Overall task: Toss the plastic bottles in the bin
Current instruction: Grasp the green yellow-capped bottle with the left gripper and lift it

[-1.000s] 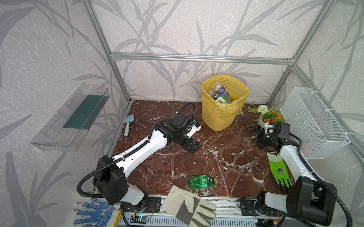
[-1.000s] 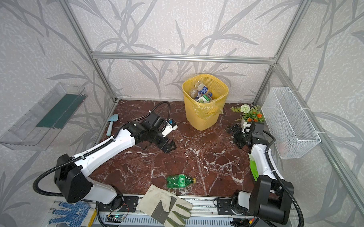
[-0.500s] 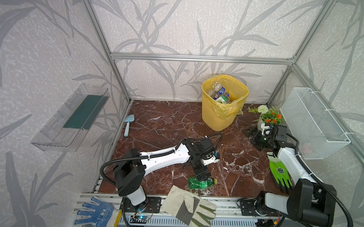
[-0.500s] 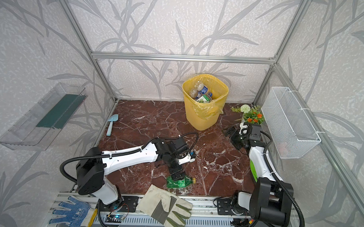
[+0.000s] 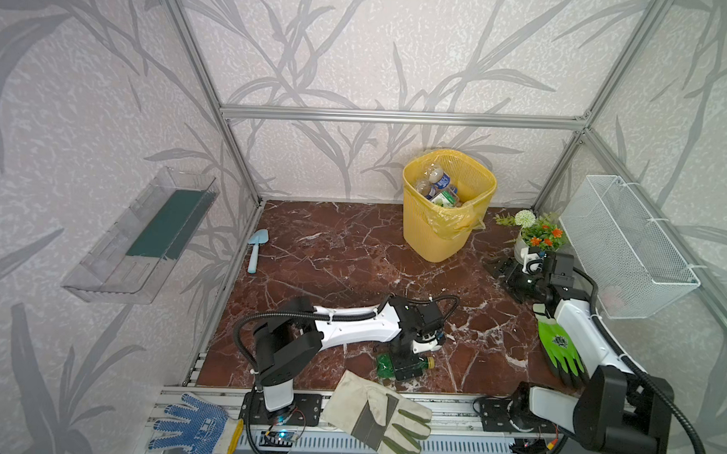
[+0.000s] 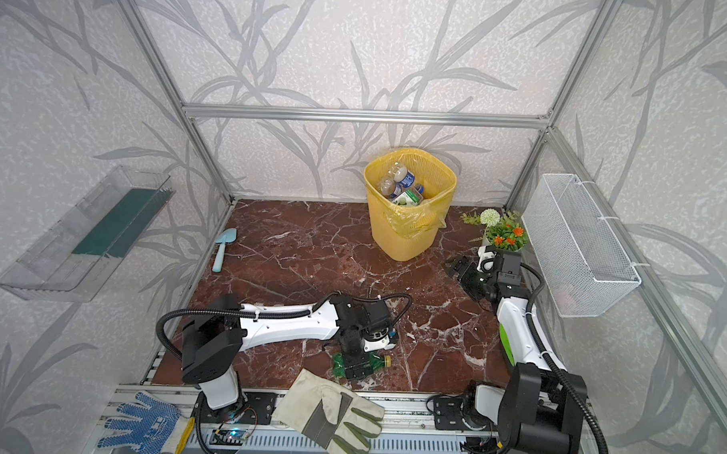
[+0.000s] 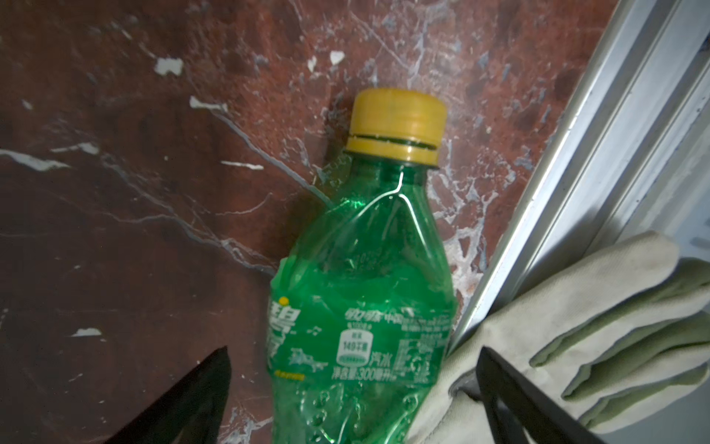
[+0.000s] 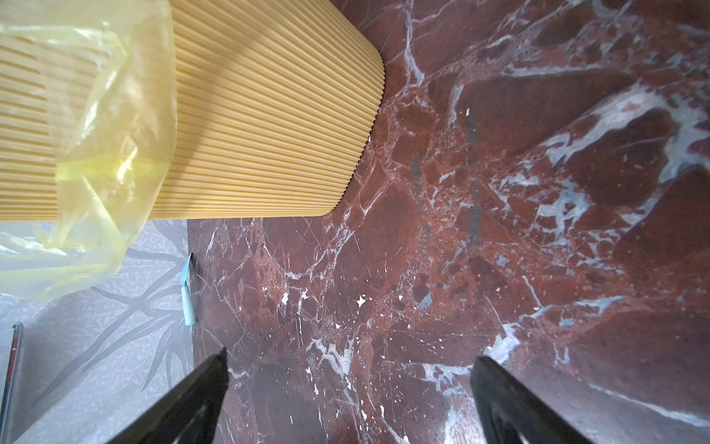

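A green-tinted plastic bottle (image 7: 361, 307) with a yellow cap lies on its side on the marble floor near the front rail, also in both top views (image 5: 384, 362) (image 6: 339, 366). My left gripper (image 5: 407, 366) (image 6: 359, 368) (image 7: 353, 351) hangs straight over it, open, one finger on each side of the labelled body; one finger (image 7: 511, 396) is over a work glove. The yellow bin (image 5: 436, 239) (image 6: 398, 241) (image 8: 269, 115) stands at the back with several clear bottles (image 5: 436, 185) inside. My right gripper (image 5: 502, 268) (image 6: 456, 268) (image 8: 349, 361) is open and empty, low beside the bin.
A pale leather glove (image 5: 378, 411) (image 7: 576, 346) lies across the front rail against the bottle. A green glove (image 5: 559, 347) lies under the right arm. A blue trowel (image 5: 256, 245), flower pot (image 5: 536, 238), wire basket (image 5: 627, 245), clear tray (image 5: 145, 237) and blue-dotted glove (image 5: 197, 424) line the edges.
My left arm has swung from beside the bin to the front of the floor and come down over the green bottle. The right gripper has barely shifted.
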{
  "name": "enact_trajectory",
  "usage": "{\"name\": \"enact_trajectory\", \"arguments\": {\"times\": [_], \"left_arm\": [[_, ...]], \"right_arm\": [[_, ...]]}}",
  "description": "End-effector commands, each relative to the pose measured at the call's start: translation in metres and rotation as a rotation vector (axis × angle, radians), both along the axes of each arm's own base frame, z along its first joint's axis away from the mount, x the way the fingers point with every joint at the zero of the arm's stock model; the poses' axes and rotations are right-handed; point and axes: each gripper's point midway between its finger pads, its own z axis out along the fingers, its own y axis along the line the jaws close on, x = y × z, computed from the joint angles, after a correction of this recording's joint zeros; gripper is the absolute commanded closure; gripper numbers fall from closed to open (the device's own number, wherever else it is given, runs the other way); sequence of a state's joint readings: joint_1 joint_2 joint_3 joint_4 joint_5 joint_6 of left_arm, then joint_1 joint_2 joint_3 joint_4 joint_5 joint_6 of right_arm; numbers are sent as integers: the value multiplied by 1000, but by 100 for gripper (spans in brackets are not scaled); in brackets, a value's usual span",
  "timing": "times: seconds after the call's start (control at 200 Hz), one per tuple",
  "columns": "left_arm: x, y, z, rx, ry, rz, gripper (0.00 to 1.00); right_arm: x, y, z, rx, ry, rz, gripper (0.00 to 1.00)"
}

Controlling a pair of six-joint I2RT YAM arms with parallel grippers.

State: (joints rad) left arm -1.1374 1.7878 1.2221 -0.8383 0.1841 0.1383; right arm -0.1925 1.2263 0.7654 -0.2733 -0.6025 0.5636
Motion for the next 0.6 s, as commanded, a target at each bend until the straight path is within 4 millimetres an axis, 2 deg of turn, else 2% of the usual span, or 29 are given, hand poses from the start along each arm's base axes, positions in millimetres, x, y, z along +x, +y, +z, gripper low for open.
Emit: {"name": "enact_trajectory", "arguments": {"times": [0.0,0.185,0.455,0.595], "left_arm": [[9,6,-7,38,-63,-8,2],[13,12,-17,56,-94,-5,7],[14,16,-27,77,-105,-9,8],[16,17,-31,78,-113,-6,15]], "right_arm": [[-4,0,1,-19,-6,9,1],[-4,-1,-2,-18,2,4,1],[-3,-2,-4,-22,8,-2,1],[-3,-3,-6,-26,12,-7,0]]}}
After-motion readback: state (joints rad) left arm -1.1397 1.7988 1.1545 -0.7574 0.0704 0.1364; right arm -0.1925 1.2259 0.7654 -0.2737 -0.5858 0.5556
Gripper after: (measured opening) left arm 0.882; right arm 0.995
